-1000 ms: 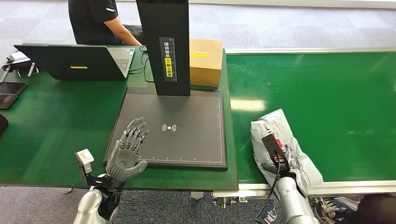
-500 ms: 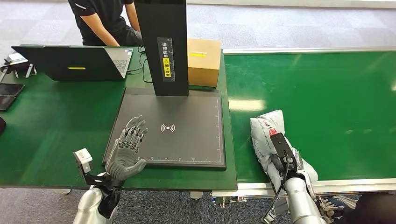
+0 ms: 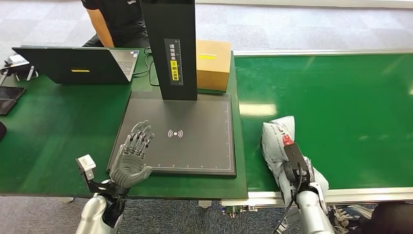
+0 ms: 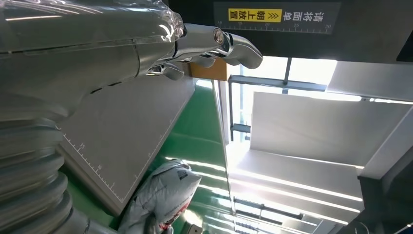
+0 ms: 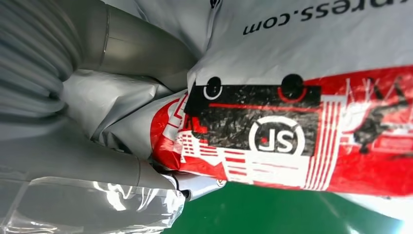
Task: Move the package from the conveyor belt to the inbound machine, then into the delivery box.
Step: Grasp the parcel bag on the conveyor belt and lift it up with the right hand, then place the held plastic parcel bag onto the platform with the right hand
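Observation:
A grey plastic courier package point(image 3: 276, 140) with red and black print lies on the green conveyor belt point(image 3: 341, 112) near its front edge. My right hand point(image 3: 298, 171) grips its near end. In the right wrist view the hand's fingers point(image 5: 122, 46) close around the bunched bag point(image 5: 302, 97). My left hand point(image 3: 132, 158) hovers open, fingers spread, over the front left corner of the inbound machine's dark pad point(image 3: 195, 122). The left wrist view shows that hand point(image 4: 97, 53), the pad point(image 4: 122, 126) and the package point(image 4: 163, 192) beyond it.
The machine's black column point(image 3: 171, 48) rises at the pad's far edge, with a cardboard box point(image 3: 213, 63) behind it. A laptop point(image 3: 73, 63) and small devices point(image 3: 9, 92) occupy the table's left. A person point(image 3: 117, 19) sits beyond the table.
My right wrist has shifted slightly right and closer to the front edge, and the package's near end has bunched up under the hand. The left hand stayed still. The person leaned.

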Controlling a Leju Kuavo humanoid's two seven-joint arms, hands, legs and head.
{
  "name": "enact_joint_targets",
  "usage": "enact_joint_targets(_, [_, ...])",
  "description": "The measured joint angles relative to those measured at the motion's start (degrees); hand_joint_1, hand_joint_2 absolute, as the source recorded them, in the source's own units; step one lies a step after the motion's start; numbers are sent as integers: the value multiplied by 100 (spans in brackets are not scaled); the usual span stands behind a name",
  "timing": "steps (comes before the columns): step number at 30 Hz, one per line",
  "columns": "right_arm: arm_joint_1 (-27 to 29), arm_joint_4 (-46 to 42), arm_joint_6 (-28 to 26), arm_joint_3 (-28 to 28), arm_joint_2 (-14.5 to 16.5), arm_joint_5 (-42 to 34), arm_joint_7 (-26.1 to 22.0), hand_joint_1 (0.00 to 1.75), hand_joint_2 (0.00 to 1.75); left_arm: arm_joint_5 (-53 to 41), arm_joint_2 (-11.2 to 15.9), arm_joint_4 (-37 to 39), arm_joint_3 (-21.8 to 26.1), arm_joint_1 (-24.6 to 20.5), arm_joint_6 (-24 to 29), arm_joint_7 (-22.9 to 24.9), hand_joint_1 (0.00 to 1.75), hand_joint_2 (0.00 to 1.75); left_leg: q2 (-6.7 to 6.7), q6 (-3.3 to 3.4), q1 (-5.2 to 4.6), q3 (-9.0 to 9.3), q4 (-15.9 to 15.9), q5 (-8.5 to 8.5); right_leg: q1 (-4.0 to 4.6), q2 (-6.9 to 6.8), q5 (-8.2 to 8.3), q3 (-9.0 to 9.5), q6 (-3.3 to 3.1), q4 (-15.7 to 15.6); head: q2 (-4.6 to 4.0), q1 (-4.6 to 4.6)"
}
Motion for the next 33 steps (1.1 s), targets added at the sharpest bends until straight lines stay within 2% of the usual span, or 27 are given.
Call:
enact_joint_targets(6, [382,-688,-628,37,116,-260,-928,175,175,10,0,-7,22,22,-26,-15,0,175,-13,-2,-3,-38,0,4,-3,-6,1,-39,0,13,0,-2])
enact_joint_targets(13, [570,-1591,-1108,46,225,-596,-1611,175,175,17,0,-8,33,11,-45,-37,0,175,-19,-3,-3,-64,-1,4,-4,-9,-1,-68,0,15,0,-1])
enact_joint_targets(24, [587,-2317,-1386,102,321,-606,-1912,175,175,20,0,67,22,-136,-42,-162,0,175,-19,-3,-3,-74,-1,4,-4,-9,-1,-77,0,16,0,-1])
enact_joint_targets(33, [360,-2347,-1271,593,265,152,-1887,175,175,46,0,188,-52,-258,-43,-295,0,175,-19,-5,-3,-82,-1,7,-4,-9,0,-87,0,19,0,-1])
